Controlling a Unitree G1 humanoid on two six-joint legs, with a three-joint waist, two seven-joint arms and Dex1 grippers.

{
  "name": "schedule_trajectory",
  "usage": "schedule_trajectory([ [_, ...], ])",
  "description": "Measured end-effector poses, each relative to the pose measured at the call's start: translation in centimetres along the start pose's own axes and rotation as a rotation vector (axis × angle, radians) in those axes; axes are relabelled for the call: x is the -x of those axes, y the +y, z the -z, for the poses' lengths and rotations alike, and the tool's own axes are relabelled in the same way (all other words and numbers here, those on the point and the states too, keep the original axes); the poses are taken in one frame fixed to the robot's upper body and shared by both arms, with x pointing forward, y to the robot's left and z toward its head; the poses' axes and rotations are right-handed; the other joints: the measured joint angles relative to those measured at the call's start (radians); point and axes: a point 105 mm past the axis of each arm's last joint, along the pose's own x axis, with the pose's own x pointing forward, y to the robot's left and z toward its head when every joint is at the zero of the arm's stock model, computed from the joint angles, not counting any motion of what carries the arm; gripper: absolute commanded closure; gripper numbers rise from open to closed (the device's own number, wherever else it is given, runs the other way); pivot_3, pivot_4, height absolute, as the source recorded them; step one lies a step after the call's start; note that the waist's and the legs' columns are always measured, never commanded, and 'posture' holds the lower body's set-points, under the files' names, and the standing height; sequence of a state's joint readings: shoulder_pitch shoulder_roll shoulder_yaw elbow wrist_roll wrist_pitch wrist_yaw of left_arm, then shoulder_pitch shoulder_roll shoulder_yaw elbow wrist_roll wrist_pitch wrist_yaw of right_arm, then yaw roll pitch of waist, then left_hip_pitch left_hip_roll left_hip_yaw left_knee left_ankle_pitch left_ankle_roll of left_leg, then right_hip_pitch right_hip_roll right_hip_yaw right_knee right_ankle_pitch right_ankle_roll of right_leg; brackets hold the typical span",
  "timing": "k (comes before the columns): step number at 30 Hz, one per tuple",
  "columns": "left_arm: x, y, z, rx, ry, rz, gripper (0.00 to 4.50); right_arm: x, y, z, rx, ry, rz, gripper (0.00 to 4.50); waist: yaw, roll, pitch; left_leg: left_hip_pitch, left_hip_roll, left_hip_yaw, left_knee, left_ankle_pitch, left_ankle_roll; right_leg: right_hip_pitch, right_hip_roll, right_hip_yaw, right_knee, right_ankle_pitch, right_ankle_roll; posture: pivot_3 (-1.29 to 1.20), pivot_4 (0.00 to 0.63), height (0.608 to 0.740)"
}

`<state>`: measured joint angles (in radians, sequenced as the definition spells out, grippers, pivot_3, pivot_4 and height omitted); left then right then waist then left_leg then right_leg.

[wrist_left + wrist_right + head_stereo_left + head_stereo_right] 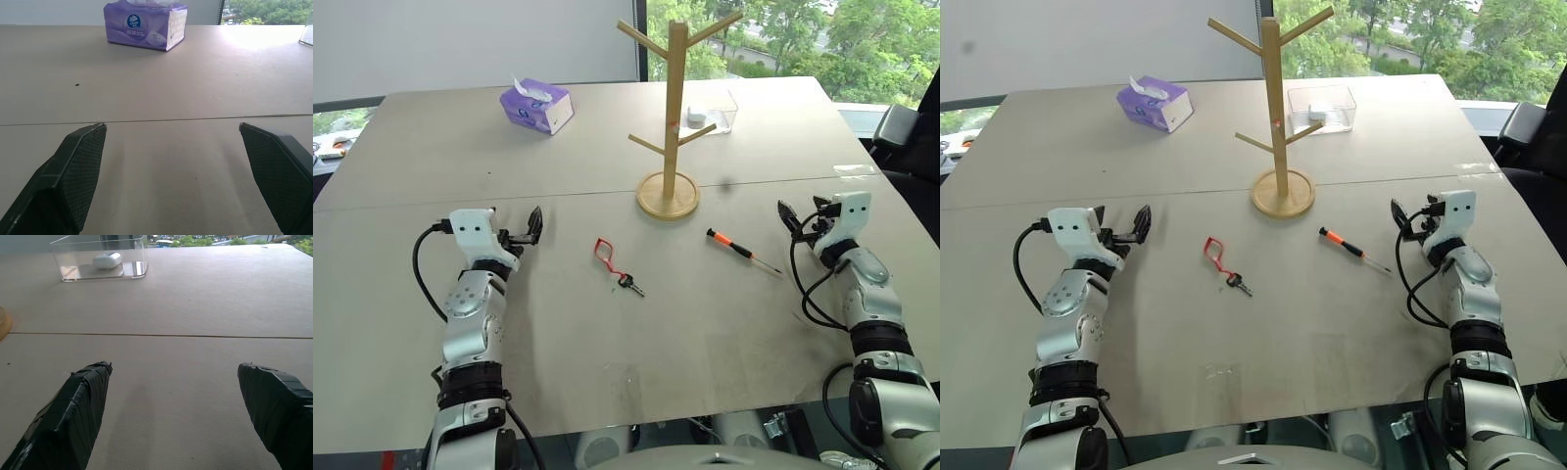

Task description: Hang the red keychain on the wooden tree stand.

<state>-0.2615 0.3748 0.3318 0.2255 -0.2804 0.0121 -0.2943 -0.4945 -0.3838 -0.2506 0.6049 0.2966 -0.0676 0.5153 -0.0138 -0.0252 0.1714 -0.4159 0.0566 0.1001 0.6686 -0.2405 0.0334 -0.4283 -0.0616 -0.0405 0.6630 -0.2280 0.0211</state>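
While its lid is off, clear box point(100, 259) holds a white case point(107, 259).

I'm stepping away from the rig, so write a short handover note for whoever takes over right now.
Left gripper: open, empty, over the table, on the keychain's left.
Right gripper: open, empty, right of the screwdriver.
Red keychain: flat on the table between the arms, in front of the wooden tree stand, apart from its base.
Stand: upright, and I can't see anything hanging on its pegs.
Done: nothing yet.
Left: grasp the keychain, lift it, hook its loop on a peg.
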Motion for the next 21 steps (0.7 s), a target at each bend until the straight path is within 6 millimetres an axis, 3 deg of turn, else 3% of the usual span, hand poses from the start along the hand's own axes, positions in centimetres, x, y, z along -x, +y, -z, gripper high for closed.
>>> schedule_trajectory([
  [4, 0.3, -0.9, -0.3, 0.035, -0.025, 0.059, 0.0, 0.0, 0.0, 0.0, 0.0, 0.001, -0.002, 0.09, 0.0, 0.0, 0.0, 0.0, 0.0, 0.0, 0.0, 0.0, 0.0, 0.0, 0.0, 0.0, 0.0, 0.0, 0.0, 0.0, 0.15, 0.74],
  [8, 1.8, -3.7, -2.1, 0.116, -0.107, 0.269, 0.0, 0.0, 0.5, -0.1, -0.009, 0.013, -0.047, 0.09, -0.001, 0.0, 0.0, 0.0, 0.001, 0.0, 0.0, 0.0, 0.0, 0.0, 0.0, 0.001, 0.0, 0.0, 0.0, 0.0, 0.15, 0.74],
  [12, 5.6, -6.3, -2.3, 0.103, -0.102, 0.507, 0.0, 0.2, 1.7, -1.1, 0.003, 0.043, -0.198, 0.09, -0.007, 0.001, 0.0, 0.001, 0.001, 0.001, 0.0, -0.002, 0.003, 0.0, 0.0, 0.002, 0.0, 0.0, 0.0, 0.0, 0.15, 0.74],
  [19, 16.2, -10.3, 1.3, 0.02, 0.02, 0.917, 0.0, 2.1, 6.4, -3.9, 0.064, 0.162, -0.599, 0.09, 0.003, 0.001, 0.0, 0.0, 0.002, -0.001, 0.0, -0.003, 0.005, -0.001, -0.001, 0.0, -0.001, -0.003, -0.005, 0.0, 0.15, 0.74],
  [21, 17.0, -10.6, 1.6, 0.007, 0.028, 0.943, 0.0, 2.4, 7.1, -4.0, 0.062, 0.173, -0.636, 0.09, 0.008, 0.001, 0.0, 0.0, 0.002, -0.002, 0.0, -0.003, 0.005, 0.0, -0.001, -0.002, -0.001, -0.003, -0.005, 0.0, 0.15, 0.74],
])
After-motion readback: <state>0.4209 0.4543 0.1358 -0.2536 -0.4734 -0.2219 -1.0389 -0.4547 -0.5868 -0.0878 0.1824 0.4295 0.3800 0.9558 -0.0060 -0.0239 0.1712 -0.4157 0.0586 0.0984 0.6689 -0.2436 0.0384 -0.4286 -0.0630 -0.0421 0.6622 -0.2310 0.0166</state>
